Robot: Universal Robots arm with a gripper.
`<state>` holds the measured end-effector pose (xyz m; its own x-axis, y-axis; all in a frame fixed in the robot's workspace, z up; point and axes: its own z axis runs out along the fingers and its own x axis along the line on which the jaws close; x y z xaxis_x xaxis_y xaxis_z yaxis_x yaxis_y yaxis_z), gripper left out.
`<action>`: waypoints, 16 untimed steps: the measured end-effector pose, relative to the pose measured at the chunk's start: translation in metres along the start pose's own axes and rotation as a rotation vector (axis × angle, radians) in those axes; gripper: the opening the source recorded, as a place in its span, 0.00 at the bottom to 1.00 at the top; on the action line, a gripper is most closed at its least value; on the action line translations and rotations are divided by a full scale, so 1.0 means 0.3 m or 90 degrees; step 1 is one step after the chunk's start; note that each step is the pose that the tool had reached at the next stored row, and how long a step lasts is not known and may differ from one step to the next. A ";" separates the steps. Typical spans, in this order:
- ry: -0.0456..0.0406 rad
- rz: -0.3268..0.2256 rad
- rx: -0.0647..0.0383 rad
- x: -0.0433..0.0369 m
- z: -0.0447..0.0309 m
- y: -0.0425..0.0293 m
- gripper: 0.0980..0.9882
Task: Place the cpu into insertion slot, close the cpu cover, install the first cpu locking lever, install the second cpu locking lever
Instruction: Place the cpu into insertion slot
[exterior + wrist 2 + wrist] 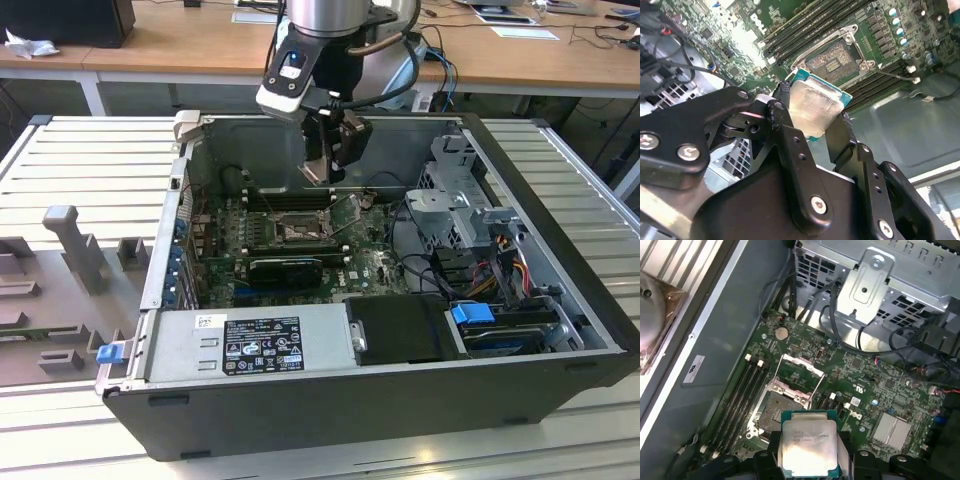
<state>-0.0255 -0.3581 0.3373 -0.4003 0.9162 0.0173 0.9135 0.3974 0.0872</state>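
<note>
My gripper [326,160] hangs inside the open computer case, above the green motherboard, and is shut on the cpu [812,107]. The chip is a small square with a pale silvery face and a teal edge, pinched between two black fingers [785,132] in both wrist views. It hangs clear of the board. The insertion slot [776,412] lies below it, a square black socket with a dark centre and a silver rim, with nothing in it; the same insertion slot [297,228] sits mid-board in the exterior view. The cpu cover [801,364] stands tilted up, open, at the socket's right side in the exterior view.
Long black memory slots [737,400] run beside the socket. A silver drive cage [455,195] with cables stands at the exterior view's right. The power supply [250,345] fills the case's near side, and a finned heatsink [891,430] sits on the board.
</note>
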 end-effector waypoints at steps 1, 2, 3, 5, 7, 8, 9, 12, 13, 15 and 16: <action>-0.0007 0.008 0.000 0.000 0.000 0.000 0.48; -0.0023 0.025 0.000 0.000 0.001 0.000 0.48; -0.0037 0.042 -0.001 0.000 0.002 0.000 0.48; -0.0056 0.064 -0.001 0.000 0.004 0.000 0.48; -0.0066 0.075 -0.001 0.000 0.005 0.000 0.48; -0.0074 0.085 -0.001 0.000 0.005 0.000 0.48; -0.0080 0.091 -0.002 0.000 0.006 0.000 0.48; -0.0102 0.116 -0.002 0.000 0.008 -0.001 0.48; -0.0106 0.121 -0.002 0.000 0.008 -0.001 0.48; -0.0118 0.135 -0.002 0.000 0.009 -0.001 0.48; -0.0123 0.141 -0.002 0.000 0.009 -0.001 0.48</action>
<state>-0.0255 -0.3581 0.3345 -0.1891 0.9818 0.0173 0.9785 0.1869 0.0872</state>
